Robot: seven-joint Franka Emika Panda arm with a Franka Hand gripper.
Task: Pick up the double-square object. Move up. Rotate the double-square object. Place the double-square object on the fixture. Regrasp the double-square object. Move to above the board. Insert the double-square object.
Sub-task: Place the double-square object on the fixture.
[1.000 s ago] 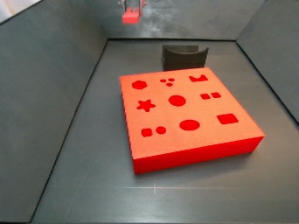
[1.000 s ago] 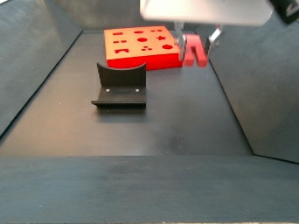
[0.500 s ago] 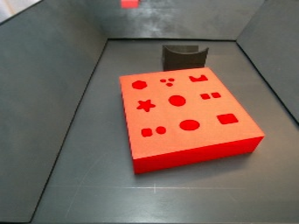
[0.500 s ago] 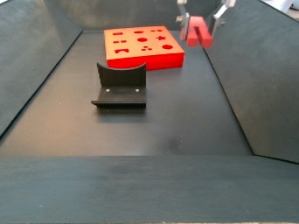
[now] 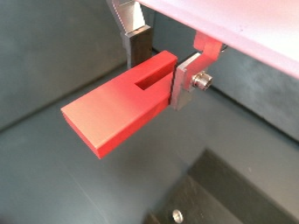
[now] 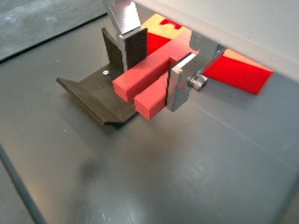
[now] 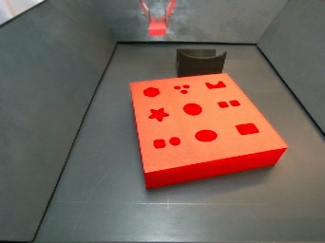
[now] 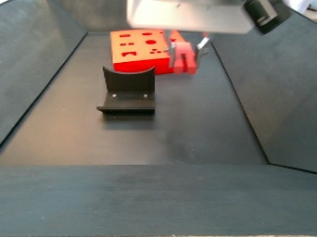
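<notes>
The double-square object (image 6: 142,80) is a small red elongated block with a slot splitting one end into two prongs, and my gripper (image 6: 152,72) is shut on it. In both wrist views the silver fingers (image 5: 184,79) clamp its sides near one end. In both side views the block (image 8: 183,56) hangs in the air in my gripper (image 7: 158,21), clear of the floor. The fixture (image 8: 128,91), a dark notched bracket, stands on the floor just below and beside the block (image 7: 156,28). The board (image 7: 203,123) is a large red slab with darker cut-outs beyond the fixture (image 6: 98,94).
Dark grey walls enclose the floor (image 8: 148,148) on both sides. The board (image 8: 146,51) sits at one end of the enclosure, with the fixture (image 7: 200,60) close to its edge. The board's corner (image 6: 239,73) shows behind my fingers.
The gripper rose with the block, then came back down and shifted sideways toward the fixture. The block now points lengthwise out from the fingers. Fixture and board stayed put.
</notes>
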